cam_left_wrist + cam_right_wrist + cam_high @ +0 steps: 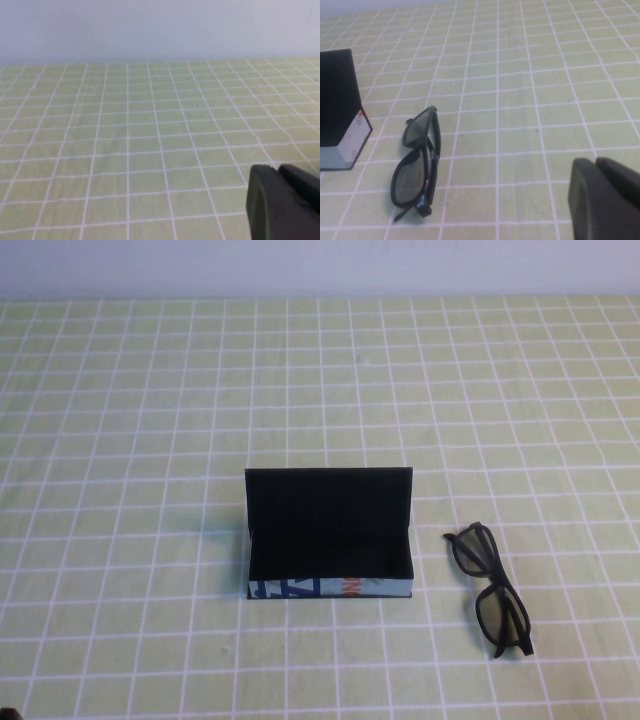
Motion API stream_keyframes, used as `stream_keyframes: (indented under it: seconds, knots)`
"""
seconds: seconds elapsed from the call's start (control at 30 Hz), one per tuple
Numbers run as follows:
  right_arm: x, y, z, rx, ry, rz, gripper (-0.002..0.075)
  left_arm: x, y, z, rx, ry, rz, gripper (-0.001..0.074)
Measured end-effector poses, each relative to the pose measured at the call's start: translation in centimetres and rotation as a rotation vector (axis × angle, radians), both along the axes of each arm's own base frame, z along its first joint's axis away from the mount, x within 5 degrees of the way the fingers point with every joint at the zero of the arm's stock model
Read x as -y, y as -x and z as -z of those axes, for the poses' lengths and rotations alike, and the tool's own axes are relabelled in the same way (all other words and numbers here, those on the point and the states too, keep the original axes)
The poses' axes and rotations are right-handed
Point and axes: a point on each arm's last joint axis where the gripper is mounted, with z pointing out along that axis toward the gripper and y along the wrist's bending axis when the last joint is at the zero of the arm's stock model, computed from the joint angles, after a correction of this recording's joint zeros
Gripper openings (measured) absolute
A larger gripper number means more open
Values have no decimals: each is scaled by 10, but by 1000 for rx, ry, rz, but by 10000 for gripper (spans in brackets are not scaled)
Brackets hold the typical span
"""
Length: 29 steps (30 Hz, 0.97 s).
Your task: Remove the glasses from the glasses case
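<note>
The glasses case [330,588] stands open in the middle of the table, its black lid raised upright behind the box and its light-blue printed side facing me. Nothing shows inside it but black lining. The black glasses [490,585] lie folded on the cloth just right of the case. In the right wrist view the glasses [417,160] rest beside the case's end [340,115], and my right gripper [594,162] hangs shut and empty, well clear of them. My left gripper [276,170] is shut and empty over bare cloth, away from both things.
A green cloth with a white grid [150,440] covers the whole table up to a pale wall [320,265] at the back. A small dark part [8,712] shows at the near left corner.
</note>
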Motion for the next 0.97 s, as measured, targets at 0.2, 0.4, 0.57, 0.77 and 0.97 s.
stream_keyframes:
  seconds: [0.2, 0.4, 0.57, 0.77, 0.97]
  knots:
    - [0, 0, 0, 0, 0, 0, -18, -2, 6, -2, 79, -17, -11, -4]
    - [0, 0, 0, 0, 0, 0, -18, -3, 13, 3, 174, 19, -14, -4]
    - [0, 0, 0, 0, 0, 0, -18, -3, 18, 11, 116, -21, -9, -4]
    - [0, 0, 0, -1, 0, 0, -18, -3, 21, 33, -126, -54, -4, -4]
    - [0, 0, 0, -1, 0, 0, -18, -3, 22, 36, -154, -37, -9, -4]
